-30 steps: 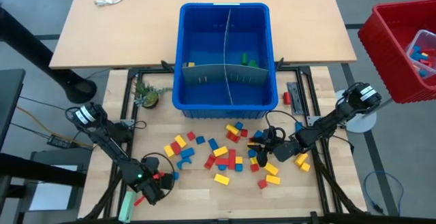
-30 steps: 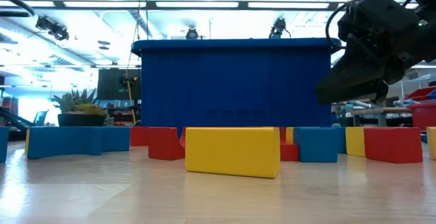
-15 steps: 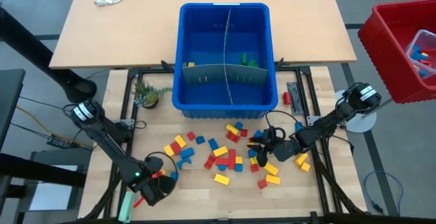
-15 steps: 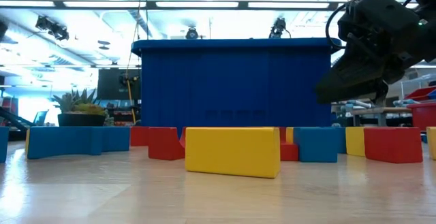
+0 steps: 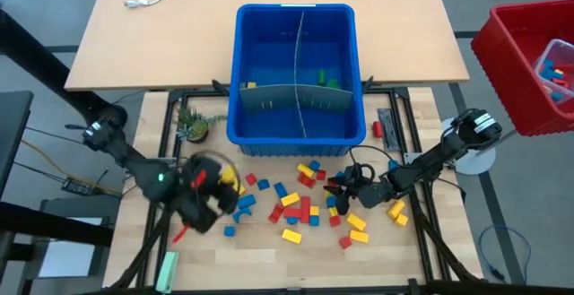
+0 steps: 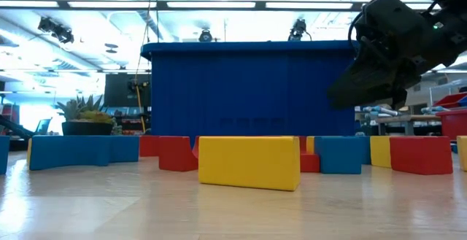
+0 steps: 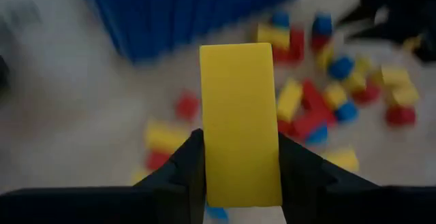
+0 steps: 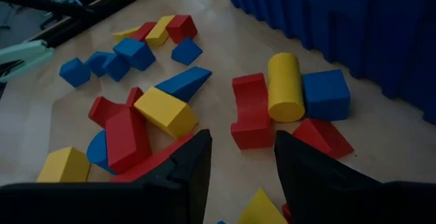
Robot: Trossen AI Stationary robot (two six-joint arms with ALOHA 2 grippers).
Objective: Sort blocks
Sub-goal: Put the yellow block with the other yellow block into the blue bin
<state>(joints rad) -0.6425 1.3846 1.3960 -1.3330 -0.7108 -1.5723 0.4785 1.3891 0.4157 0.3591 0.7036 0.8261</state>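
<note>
Up above the wooden table [image 5: 269, 250], our left gripper [image 7: 238, 176] squeezed a yellow block [image 7: 240, 122] between its two fingers, at about eight o'clock from the blue bin [image 5: 296, 71]. Our right gripper [image 8: 238, 163] hung low over the pile of blocks [image 5: 305, 201] at five o'clock from the bin, its fingers apart and holding nothing.

right gripper [image 8: 238, 163]: fingers apart, nothing between | blocks [image 8: 170, 108]: scattered on wooden table [image 8: 225, 60] | yellow cylinder [image 8: 285, 86]: touching blue cube [image 8: 327, 94] | blue bin [image 8: 354, 20]: behind
</note>
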